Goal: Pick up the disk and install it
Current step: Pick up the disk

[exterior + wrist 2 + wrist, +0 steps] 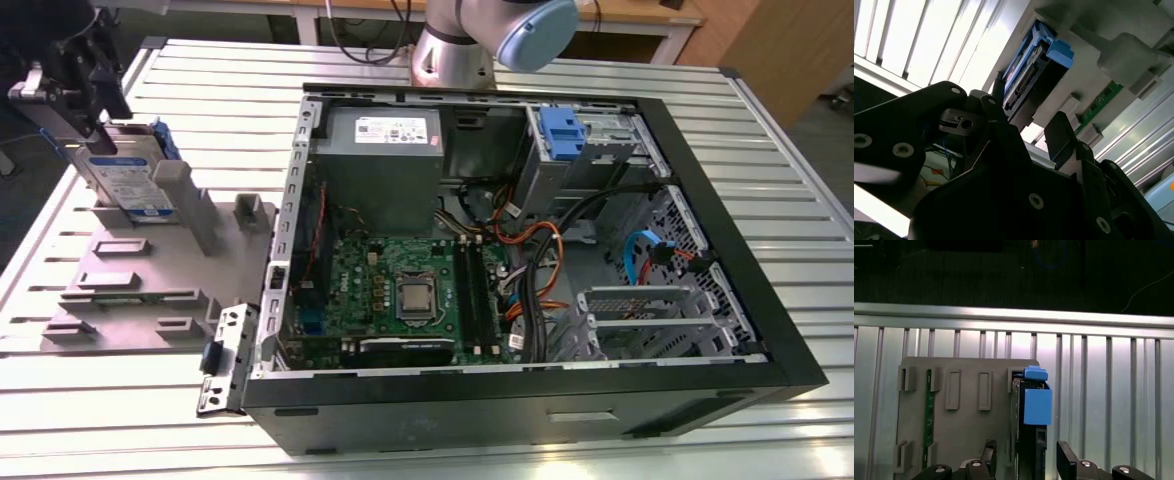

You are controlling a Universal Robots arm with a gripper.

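Exterior view: we see the gripper poised over the disk, upright at a corner of the grey fixture, beside the computer case. In both wrist views, its fingers stand apart, flanking the disk.

And the disk stood upright on its edge, slotted into the grey holder on the worktop, at the exterior view's left, well outside the computer case: silver-grey body, blue-and-white label showing, blue side rails
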